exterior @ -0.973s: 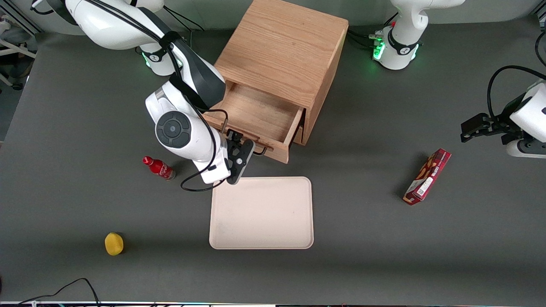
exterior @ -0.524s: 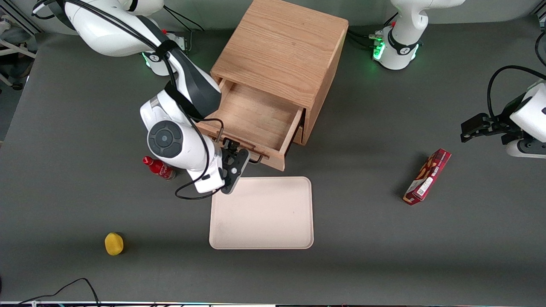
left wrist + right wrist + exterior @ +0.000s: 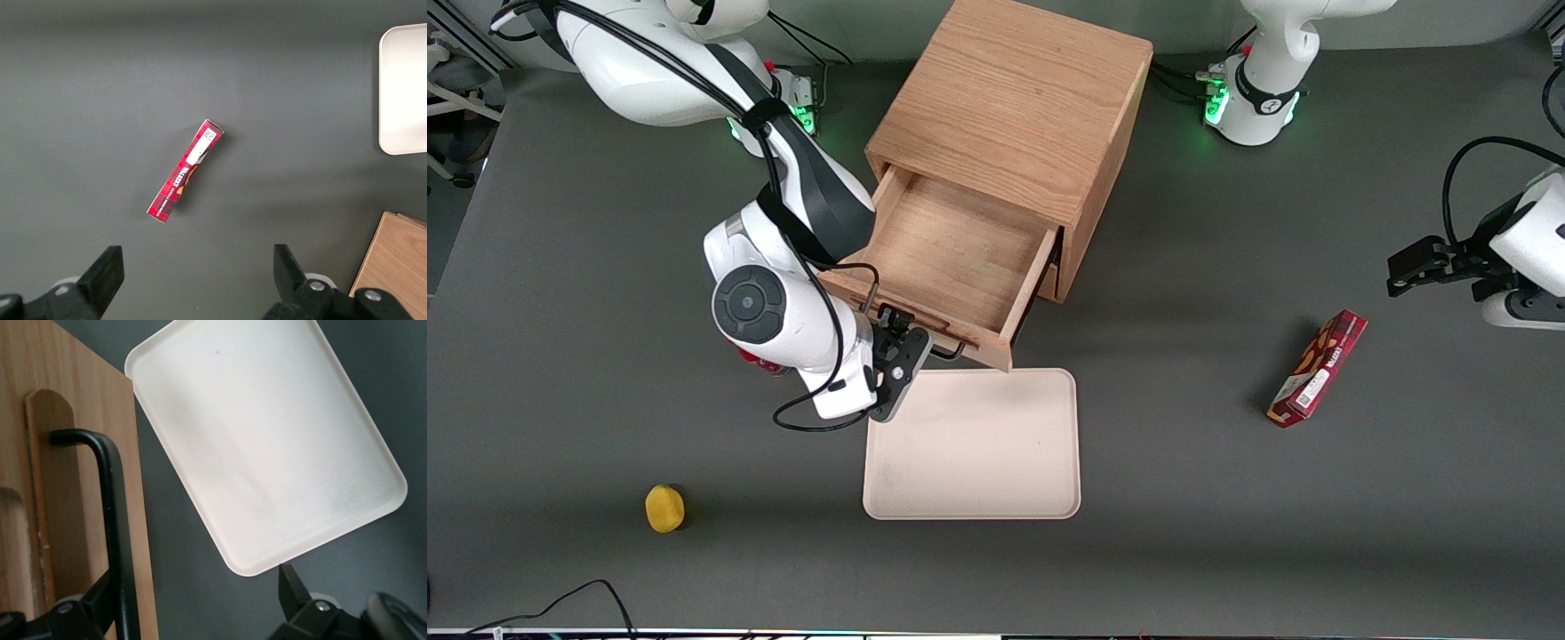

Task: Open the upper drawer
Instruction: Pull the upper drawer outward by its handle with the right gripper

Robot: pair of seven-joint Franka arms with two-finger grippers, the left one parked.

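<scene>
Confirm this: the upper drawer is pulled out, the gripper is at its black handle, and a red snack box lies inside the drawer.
Wrong about the box. The front view shows the upper drawer empty; the red snack box lies on the table toward the parked arm's end. The gripper is at the black handle.

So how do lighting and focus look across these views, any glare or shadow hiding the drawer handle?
Front view: even light, soft shadows, thin black bar handle readable beside the gripper on the light-oak upper drawer. Right wrist view: the handle is sharp, the cream plastic tray slightly washed out. Left wrist view: flat, no glare.
</scene>
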